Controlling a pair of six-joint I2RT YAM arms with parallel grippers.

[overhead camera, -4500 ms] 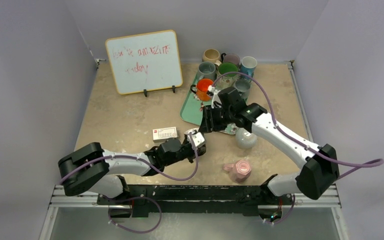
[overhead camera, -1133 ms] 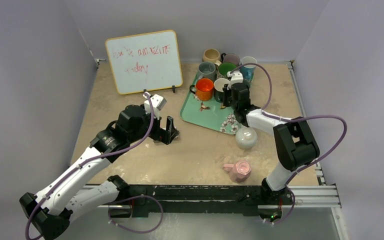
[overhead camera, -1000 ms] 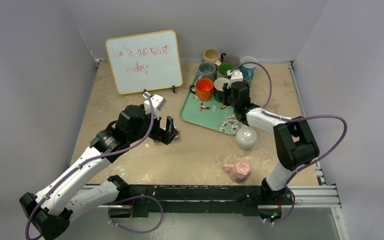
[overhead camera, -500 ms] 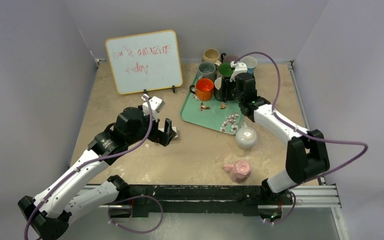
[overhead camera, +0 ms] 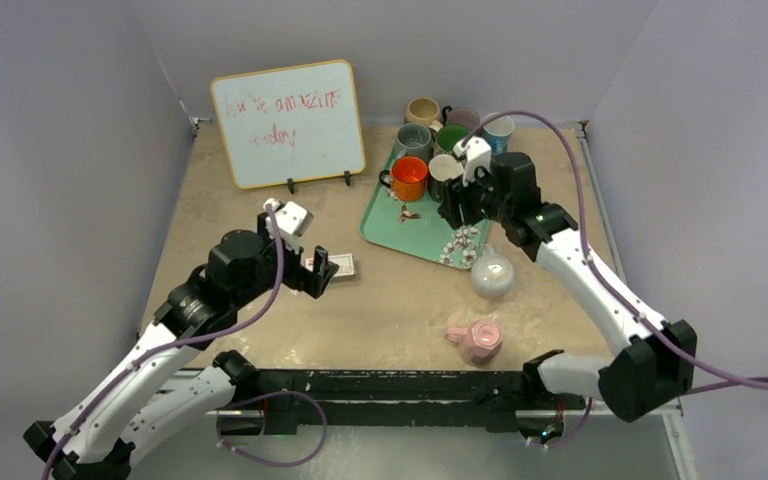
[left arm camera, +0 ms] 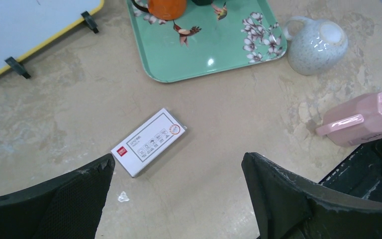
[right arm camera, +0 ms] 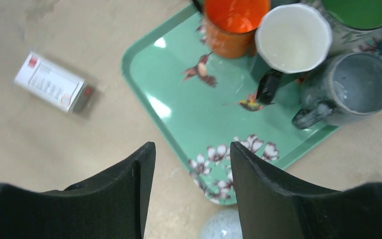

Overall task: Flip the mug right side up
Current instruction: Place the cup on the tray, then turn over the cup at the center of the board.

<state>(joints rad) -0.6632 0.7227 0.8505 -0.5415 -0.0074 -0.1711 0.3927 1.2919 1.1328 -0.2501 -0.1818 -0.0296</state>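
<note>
Currently the speckled mug [overhead camera: 492,277] sits upside down just beside the tray [overhead camera: 392,222], with left gripper [left arm camera: 178,158] and right gripper [right arm camera: 192,145] both released.

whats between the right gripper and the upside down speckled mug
The flowered corner of the green tray, right under the open right gripper, then a strip of bare table before the upside-down speckled mug. The right wrist view shows it.

Soft, even light — tray [left arm camera: 219,45] glints (right wrist view blurred).
</note>
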